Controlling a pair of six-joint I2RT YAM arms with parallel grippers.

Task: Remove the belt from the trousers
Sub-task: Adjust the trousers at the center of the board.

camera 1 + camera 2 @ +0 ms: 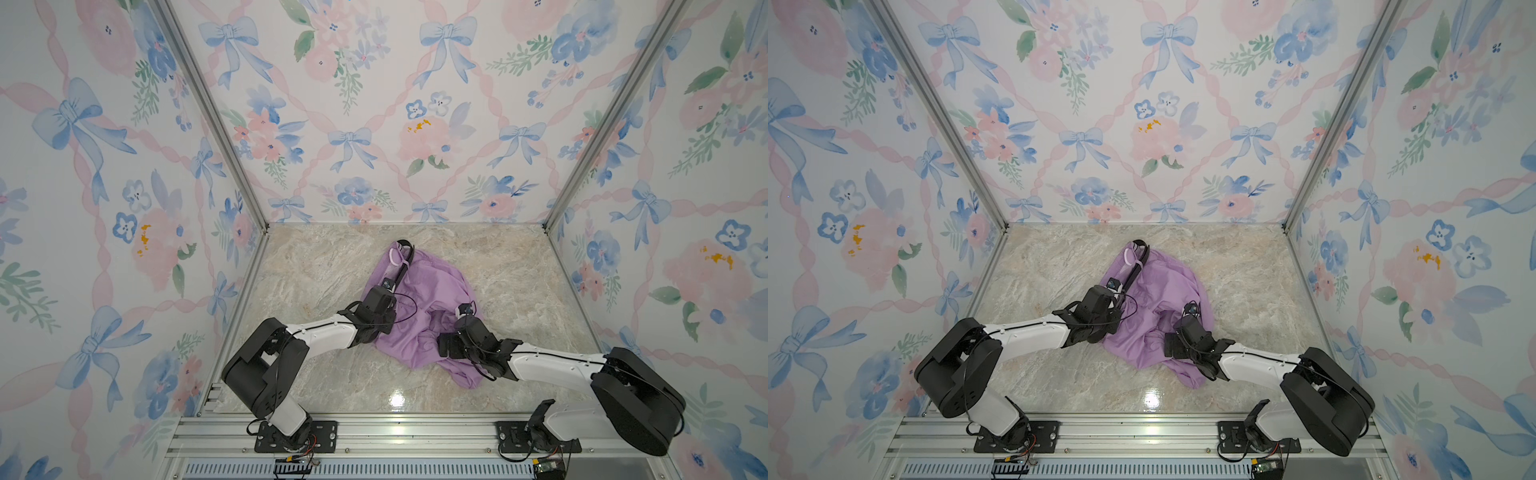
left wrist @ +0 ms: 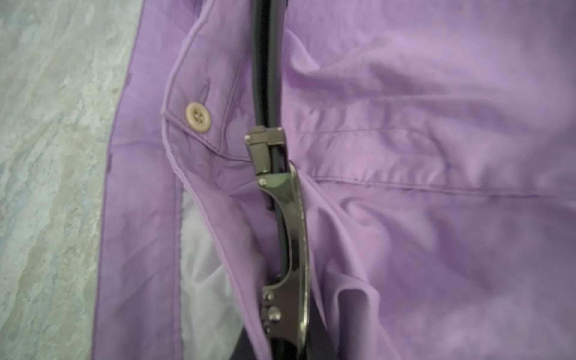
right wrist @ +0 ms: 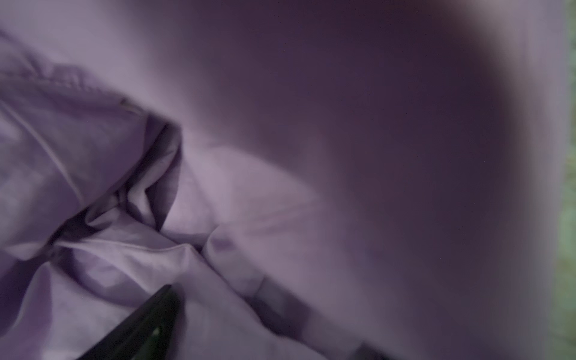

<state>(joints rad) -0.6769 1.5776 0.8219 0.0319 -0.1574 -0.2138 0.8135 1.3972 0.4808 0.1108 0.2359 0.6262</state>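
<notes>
In both top views, lilac trousers [image 1: 432, 291] [image 1: 1163, 291] lie crumpled in the middle of a marble-patterned table [image 1: 324, 266], with a black belt [image 1: 410, 252] [image 1: 1144, 252] looping out at their far end. The left gripper [image 1: 390, 284] sits over the waistband just beside that loop. The right gripper [image 1: 465, 309] is down on the folds nearer the robot, apart from the belt. In the left wrist view, the belt's dark metal buckle [image 2: 293, 218] stands on edge against the waistband, its black strap running away along it, near a pale button [image 2: 198, 119] and white lining [image 2: 199, 265]. The left gripper's jaws are closed on the buckle end. In the right wrist view, blurred lilac folds fill the frame and one dark finger [image 3: 140, 324] rests on them. The right gripper's jaws are spread wide and hold nothing.
</notes>
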